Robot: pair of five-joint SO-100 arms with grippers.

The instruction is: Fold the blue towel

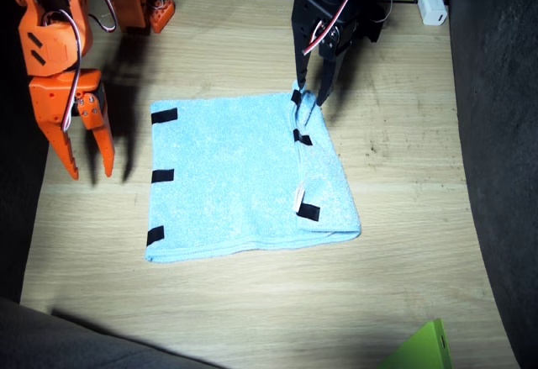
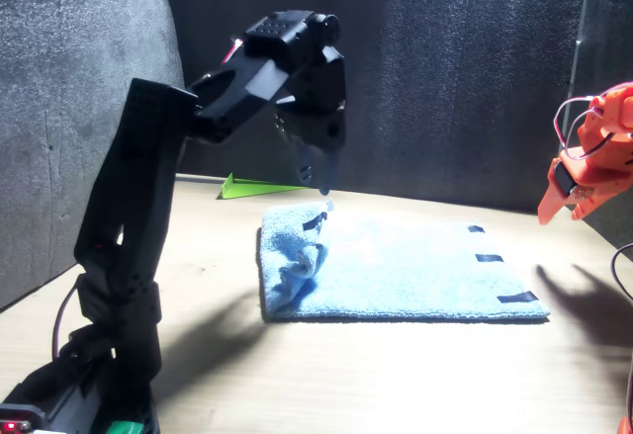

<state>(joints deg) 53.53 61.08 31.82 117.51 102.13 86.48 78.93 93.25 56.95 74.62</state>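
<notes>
Sky-blue terry cloth, the blue towel (image 1: 239, 176) lies mostly flat on the wooden table (image 1: 403, 285), and everything else sits around it. Its edge on the left arm's side is turned over onto the rest, making a doubled strip with a loose bulge at the corner nearest that arm's base. Black tape strips (image 1: 163, 175) mark the edge nearest the right arm, and more strips show along the turned-over edge.

The black left gripper (image 1: 313, 100) points down over the towel's corner by that folded edge, its fingers slightly apart with the tips at the cloth; whether they pinch any fabric cannot be told. In the front view the same gripper (image 2: 318, 179) hangs just above the towel (image 2: 396, 271).

The orange right gripper (image 1: 88, 163) hovers beside the towel's taped edge, clear of the cloth, its two fingers spread and holding nothing.

A green object (image 1: 420, 350) lies well apart from the towel at the table's edge
</notes>
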